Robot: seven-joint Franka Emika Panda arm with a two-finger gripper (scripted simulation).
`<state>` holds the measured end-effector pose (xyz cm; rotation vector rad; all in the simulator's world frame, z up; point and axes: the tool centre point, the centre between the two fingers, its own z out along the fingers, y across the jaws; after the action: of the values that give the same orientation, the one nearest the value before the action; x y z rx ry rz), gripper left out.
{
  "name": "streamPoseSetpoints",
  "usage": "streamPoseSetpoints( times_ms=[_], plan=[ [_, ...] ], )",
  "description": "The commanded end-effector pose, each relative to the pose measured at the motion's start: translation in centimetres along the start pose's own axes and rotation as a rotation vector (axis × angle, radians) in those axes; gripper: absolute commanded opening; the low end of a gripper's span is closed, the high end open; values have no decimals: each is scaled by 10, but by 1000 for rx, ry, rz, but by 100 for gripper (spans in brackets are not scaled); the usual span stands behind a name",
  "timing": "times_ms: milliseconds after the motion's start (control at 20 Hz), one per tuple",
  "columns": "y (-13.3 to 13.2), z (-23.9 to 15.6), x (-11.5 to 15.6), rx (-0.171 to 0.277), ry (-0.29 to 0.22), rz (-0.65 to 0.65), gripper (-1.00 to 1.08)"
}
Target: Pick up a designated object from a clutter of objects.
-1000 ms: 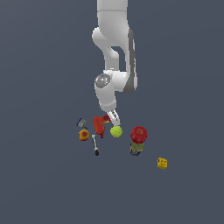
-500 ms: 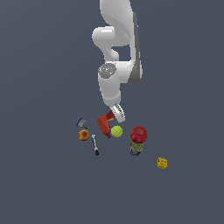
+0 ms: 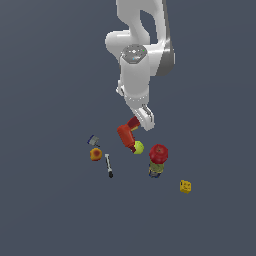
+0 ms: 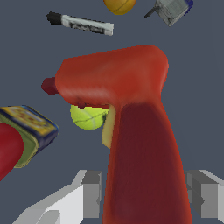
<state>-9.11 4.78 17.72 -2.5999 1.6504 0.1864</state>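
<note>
The designated object, a red L-shaped toy drill [image 3: 127,134], hangs tilted just above the clutter of objects, its dark red tip pointing down toward the yellow-green ball [image 3: 138,147]. My gripper [image 3: 136,123] is shut on its handle. The wrist view shows the drill [image 4: 127,100] filling the middle, its handle clamped between my grey fingers [image 4: 91,193] at the gripper [image 4: 146,194]. The ball [image 4: 89,117] shows behind the drill body.
Around the ball lie a red-topped object on a greenish base [image 3: 158,157], a yellow block [image 3: 186,186], a black-tipped marker [image 3: 108,165], an orange lump [image 3: 95,154] and a small grey piece [image 3: 93,140]. The floor is plain dark grey.
The arm has risen and swung toward the exterior view's right, carrying the drill up off the floor. The ball has shifted a little; the other items have stayed put.
</note>
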Motion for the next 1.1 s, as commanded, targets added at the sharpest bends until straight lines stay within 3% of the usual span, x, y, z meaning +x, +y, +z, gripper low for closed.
streamPoseSetpoints(
  times_ms=[0, 1050],
  plan=[
    [-7, -24, -9, 2, 2, 0, -100],
    [-70, -205, -84, -4, -6, -3, -100]
  ],
)
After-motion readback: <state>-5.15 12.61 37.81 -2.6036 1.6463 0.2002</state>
